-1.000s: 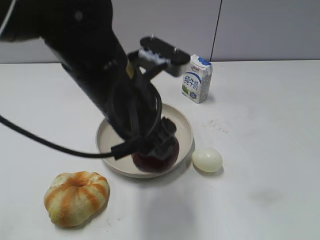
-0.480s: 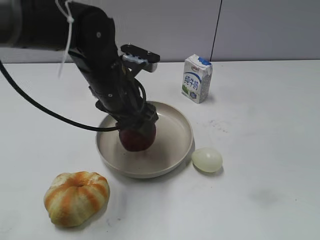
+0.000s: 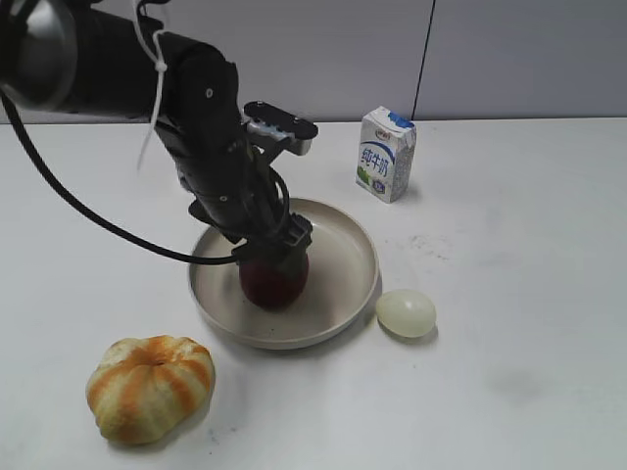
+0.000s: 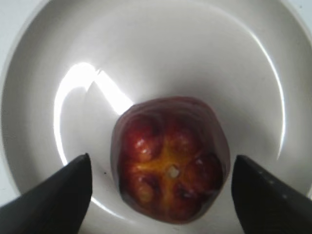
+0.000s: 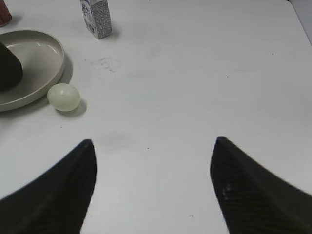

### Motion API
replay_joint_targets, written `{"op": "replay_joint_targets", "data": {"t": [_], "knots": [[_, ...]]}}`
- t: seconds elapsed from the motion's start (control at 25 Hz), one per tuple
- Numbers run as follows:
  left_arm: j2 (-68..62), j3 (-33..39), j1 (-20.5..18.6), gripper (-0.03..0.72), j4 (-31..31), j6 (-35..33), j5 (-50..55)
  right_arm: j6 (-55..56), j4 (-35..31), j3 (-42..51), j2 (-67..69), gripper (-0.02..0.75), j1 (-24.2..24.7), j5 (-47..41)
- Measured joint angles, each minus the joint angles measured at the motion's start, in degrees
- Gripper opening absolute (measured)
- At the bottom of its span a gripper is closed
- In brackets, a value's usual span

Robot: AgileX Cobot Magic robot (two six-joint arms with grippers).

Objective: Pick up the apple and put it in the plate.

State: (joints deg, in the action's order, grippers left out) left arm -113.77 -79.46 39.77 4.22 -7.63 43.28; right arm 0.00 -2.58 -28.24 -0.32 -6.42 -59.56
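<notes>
Apple [image 4: 169, 163] already in plate [image 3: 348, 245]; left gripper [image 4: 161, 190] fingers apart, w/o touching it. Right gripper [image 5: 152, 183] spread, nothing held. Only retreat left, probably.

Lighting: bright, even, from above. Shadows: soft, short, under the egg [image 3: 406, 313] and carton [image 3: 385, 154]. Glare: white streak on the plate [image 4: 78, 83], left of frame, left wrist view. Focus: wrist views slightly soft; finger edges blurred at lower corners.

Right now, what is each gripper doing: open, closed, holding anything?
Left gripper: open, jaws clear of the apple, which sits in the plate.
Right gripper: open, holding nothing.
</notes>
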Motion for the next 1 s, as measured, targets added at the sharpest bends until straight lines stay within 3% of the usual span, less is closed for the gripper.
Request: {"op": "replay_joint_targets", "data": {"t": [0.32,0.48,0.6,0.8,1.0], "knots": [[7.4,-13.3,0.0,0.692,-1.3,0.0,17.8,0.0,0.0,0.0,0.0,0.585,0.0,0.0],[11.8,-14.6,-0.9,0.686,-5.2,0.0,24.6,0.0,0.0,0.0,0.0,0.585,0.0,0.0],[13.7,-14.6,-4.0,0.675,-6.5,0.5,26.1,0.0,0.0,0.0,0.0,0.585,0.0,0.0],[18.4,-10.6,-10.1,0.655,-6.6,3.2,26.2,0.0,0.0,0.0,0.0,0.585,0.0,0.0],[27.7,1.8,-14.3,0.638,-6.7,4.2,26.2,0.0,0.0,0.0,0.0,0.585,0.0,0.0]]}}
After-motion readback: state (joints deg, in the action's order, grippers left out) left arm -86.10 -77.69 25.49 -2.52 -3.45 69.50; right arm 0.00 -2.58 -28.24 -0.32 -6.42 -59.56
